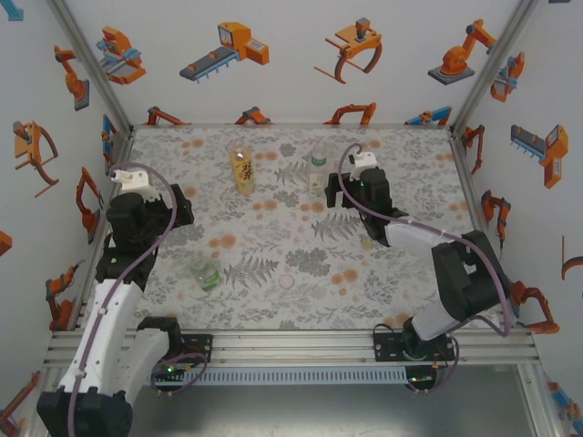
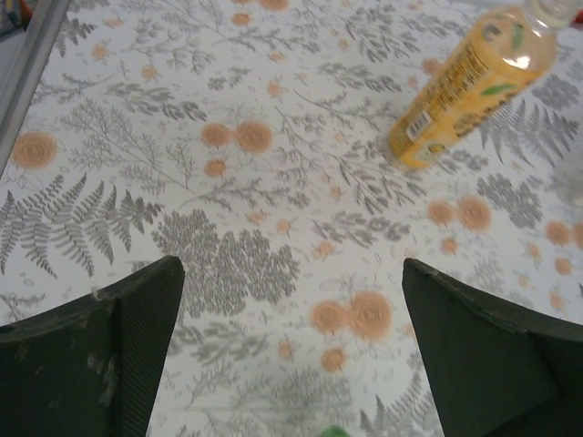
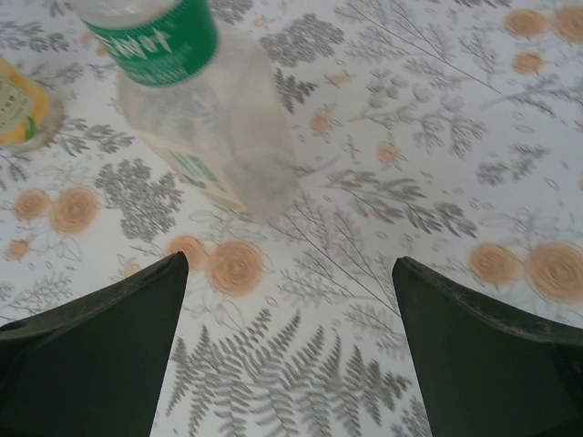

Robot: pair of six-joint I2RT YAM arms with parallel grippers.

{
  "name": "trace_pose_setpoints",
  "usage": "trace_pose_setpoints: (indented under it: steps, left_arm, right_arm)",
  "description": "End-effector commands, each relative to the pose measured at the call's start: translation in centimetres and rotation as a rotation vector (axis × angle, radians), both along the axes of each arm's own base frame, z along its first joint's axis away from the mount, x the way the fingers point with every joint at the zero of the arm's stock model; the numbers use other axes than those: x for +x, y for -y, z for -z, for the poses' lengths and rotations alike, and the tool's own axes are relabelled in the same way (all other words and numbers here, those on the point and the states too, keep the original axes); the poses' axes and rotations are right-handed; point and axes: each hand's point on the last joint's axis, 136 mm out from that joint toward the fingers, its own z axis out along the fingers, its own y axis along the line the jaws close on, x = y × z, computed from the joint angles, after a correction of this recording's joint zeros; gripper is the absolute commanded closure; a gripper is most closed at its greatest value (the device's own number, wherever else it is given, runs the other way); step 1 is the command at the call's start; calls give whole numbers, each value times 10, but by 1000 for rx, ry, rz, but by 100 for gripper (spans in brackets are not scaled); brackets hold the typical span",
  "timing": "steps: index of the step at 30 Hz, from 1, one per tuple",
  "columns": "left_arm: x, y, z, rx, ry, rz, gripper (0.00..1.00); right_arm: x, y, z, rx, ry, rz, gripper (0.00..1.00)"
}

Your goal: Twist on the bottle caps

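Observation:
The tall amber bottle [image 1: 241,170] stands at the back, left of centre, and shows again as the amber bottle [image 2: 474,82] up right of my left gripper. The clear bottle [image 1: 317,173] with the green band stands to its right. My right gripper [image 1: 333,192] is open just beside it, and the clear bottle [image 3: 214,118] stands ahead and left of my right gripper [image 3: 290,259], apart from it. The squat green bottle [image 1: 204,273] sits front left. My left gripper [image 1: 186,208] [image 2: 291,264] is open over bare cloth. A small pale cap [image 1: 286,281] lies mid-front, and what looks like another cap [image 1: 393,242] lies beside the right arm.
A floral cloth [image 1: 273,237] covers the table inside patterned walls. A metal frame rail [image 1: 291,339] runs along the near edge. The amber bottle's base [image 3: 18,105] shows at the left edge of the right wrist view.

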Motion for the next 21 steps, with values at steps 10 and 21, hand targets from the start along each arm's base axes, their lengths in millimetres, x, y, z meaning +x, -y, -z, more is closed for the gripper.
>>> trace_pose_setpoints:
  steps: [10, 21]
  left_arm:
    - [-68, -18, -6, 146, -43, -14, 3]
    - [-70, -25, -8, 167, -34, -54, 3]
  right_arm:
    - [41, -53, -22, 42, 83, 31, 16]
    - [82, -60, -7, 51, 94, 158, 17]
